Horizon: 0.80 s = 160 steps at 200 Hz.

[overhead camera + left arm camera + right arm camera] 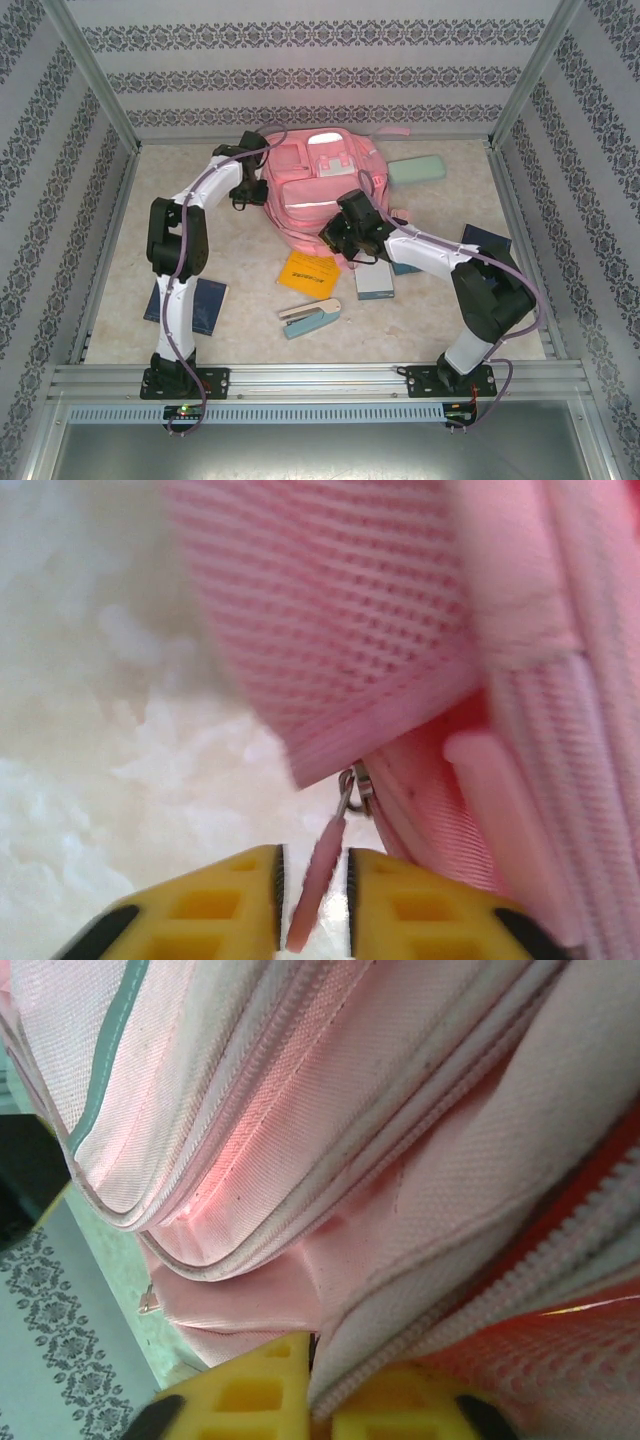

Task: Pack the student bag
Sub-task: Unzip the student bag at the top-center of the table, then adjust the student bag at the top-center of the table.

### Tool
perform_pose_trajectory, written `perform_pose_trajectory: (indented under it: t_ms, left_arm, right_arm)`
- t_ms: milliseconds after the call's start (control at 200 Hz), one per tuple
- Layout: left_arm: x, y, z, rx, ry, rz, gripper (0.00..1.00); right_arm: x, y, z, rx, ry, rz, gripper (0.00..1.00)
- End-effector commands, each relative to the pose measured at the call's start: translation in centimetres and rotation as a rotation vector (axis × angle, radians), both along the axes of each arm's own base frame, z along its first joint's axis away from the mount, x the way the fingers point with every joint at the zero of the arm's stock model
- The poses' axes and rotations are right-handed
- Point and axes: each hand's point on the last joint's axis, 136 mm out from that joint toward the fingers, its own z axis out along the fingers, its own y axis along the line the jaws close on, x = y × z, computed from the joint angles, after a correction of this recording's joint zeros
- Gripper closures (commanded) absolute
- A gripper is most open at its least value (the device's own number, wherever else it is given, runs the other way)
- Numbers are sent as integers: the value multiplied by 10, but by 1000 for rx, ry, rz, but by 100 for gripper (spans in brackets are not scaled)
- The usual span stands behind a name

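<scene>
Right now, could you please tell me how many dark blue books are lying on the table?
2: the left book lies near the front left corner, the right book toward the right side. Others may be hidden beneath the student bag.

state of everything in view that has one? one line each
student bag: lying flat, front up
zipper pull: between the left fingers, small gaps either side
left gripper: slightly open around the pull
right gripper: bag fabric between its fingers, grip unclear
stapler: closed
orange notebook: closed, flat
pencil case: flat beside the bag, zip too small to tell
</scene>
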Motion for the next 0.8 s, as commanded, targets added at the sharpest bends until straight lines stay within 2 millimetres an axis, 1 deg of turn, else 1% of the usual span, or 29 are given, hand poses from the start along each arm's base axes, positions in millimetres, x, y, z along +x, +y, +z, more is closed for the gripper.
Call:
perform_pose_trajectory:
  t_ms: [0,40,70,175,215,275,355,405,450,470,505,565,590,620,704,749,794]
  left_arm:
    - [-9,0,44,-82,-74,35,66]
    - [-15,-4,52,-117,-87,25,60]
    - [-19,-8,57,-140,-94,18,55]
    - [-32,-22,71,-212,-108,-29,50]
    - [-35,-28,75,-237,-112,-47,48]
    - [-38,-38,77,-267,-118,-74,44]
    - [-37,-48,75,-293,-116,-91,41]
    - [-32,-50,71,-293,-111,-81,41]
    - [-26,-47,64,-270,-103,-61,40]
    - [-23,-44,61,-253,-101,-47,37]
    - [-16,-39,54,-220,-95,-28,36]
    - [-5,-30,48,-173,-93,5,34]
    - [0,-25,46,-153,-94,25,29]
    - [6,-20,45,-140,-100,48,27]
    - [24,-7,43,-149,-122,98,19]
    - [33,-1,41,-177,-129,124,19]
    - [42,-1,38,-234,-129,136,18]
  right_arm:
    - [5,12,19,6,-49,72,71]
    - [6,11,22,-6,-64,80,62]
    - [7,9,25,-17,-74,85,59]
    - [6,3,33,-48,-103,104,51]
    - [5,1,36,-60,-115,112,49]
    - [3,-4,39,-87,-132,123,49]
    - [0,-13,37,-124,-140,124,49]
    - [-2,-19,32,-137,-133,117,48]
    - [-3,-24,28,-148,-126,106,48]
    - [-4,-25,26,-151,-122,101,48]
    - [-5,-26,24,-150,-116,96,48]
    - [-7,-28,21,-156,-105,93,48]
    - [-8,-28,19,-161,-99,90,48]
    - [-9,-29,17,-167,-93,86,48]
    - [-15,-31,11,-184,-77,86,46]
    - [-18,-34,6,-193,-67,80,46]
    - [-19,-37,3,-199,-60,72,45]
